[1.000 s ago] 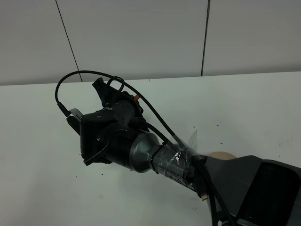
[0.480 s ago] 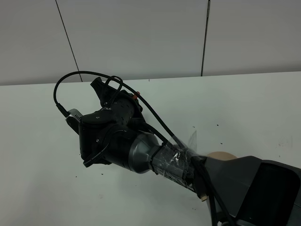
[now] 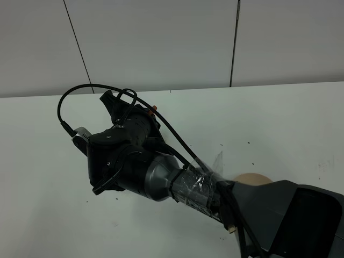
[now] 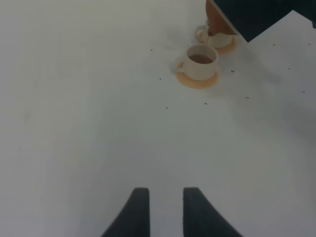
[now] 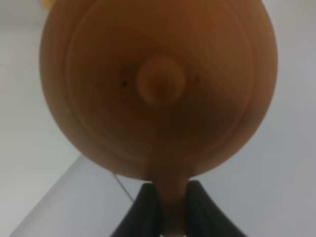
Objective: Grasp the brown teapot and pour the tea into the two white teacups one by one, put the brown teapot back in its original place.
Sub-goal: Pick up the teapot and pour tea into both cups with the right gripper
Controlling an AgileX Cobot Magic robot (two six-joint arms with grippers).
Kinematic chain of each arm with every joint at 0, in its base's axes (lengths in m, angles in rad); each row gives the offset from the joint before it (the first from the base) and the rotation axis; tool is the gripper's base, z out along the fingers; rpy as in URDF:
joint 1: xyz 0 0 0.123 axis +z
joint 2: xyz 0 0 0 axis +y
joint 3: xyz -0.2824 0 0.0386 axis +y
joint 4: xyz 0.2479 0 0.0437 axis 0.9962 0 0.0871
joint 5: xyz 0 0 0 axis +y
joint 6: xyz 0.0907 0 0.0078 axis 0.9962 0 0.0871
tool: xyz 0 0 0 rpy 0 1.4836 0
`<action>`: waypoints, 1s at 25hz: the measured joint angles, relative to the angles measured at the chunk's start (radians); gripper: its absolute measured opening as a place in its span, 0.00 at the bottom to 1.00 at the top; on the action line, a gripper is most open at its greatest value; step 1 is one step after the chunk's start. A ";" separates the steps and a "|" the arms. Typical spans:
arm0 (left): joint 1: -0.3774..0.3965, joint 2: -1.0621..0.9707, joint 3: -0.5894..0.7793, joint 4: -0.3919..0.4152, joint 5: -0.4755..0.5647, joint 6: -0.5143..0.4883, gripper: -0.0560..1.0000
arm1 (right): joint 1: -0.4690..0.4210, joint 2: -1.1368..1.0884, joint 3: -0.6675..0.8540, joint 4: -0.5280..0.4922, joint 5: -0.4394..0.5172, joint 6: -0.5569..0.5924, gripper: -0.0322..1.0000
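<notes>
The brown teapot fills the right wrist view, lid toward the camera, and my right gripper is shut on its loop handle. In the left wrist view the teapot hangs tilted over the nearer of the two white teacups, with a thin stream of tea running from its spout. The nearer teacup holds dark tea. Each cup sits on an orange coaster. My left gripper is open, high over bare table, well short of the cups. The pale tan coaster, the original place, stands bare.
In the exterior high view my right arm reaches across the middle to the left and hides the teapot and cups. The white table carries small dark specks. A grey panelled wall stands behind.
The right arm has shifted slightly left and the wrist has rolled a little further. The left gripper has not moved.
</notes>
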 joint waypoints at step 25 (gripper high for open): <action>0.000 0.000 0.000 0.000 0.000 0.000 0.28 | 0.000 0.000 0.000 -0.003 0.008 -0.004 0.12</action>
